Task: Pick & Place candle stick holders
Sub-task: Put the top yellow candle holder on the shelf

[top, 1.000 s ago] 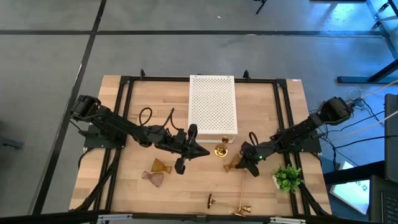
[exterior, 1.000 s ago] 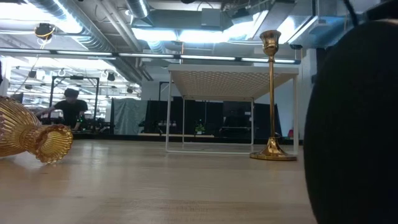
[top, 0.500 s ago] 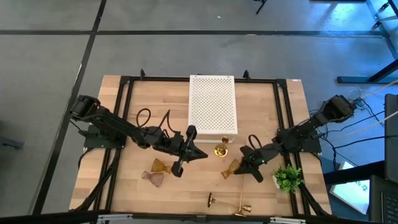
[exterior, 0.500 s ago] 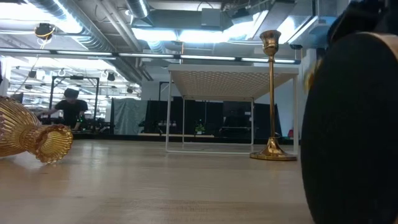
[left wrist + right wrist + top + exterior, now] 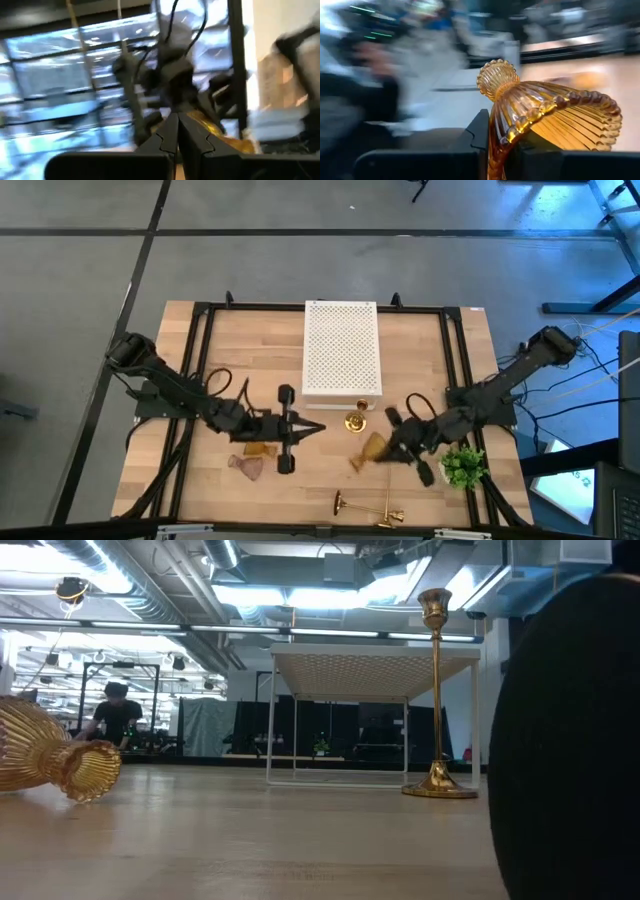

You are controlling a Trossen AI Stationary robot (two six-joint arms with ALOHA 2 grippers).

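- Wooden worktop (image 5: 220,345) under a grey-floored room, white box (image 5: 341,348) at its middle.
- Right gripper (image 5: 392,444) clamped on an amber glass holder (image 5: 366,451), now swung nearer the front edge than a second ago, holder tilted and likely off the wood.
- Left gripper (image 5: 308,429) pinched together, empty, drawn back over a second amber holder (image 5: 262,447); pinkish holder (image 5: 246,466) just beside.
- One brass stick (image 5: 354,421) upright by the box; two more (image 5: 368,509) lying at the front.
- Judged: carry under way, placing yet to come.
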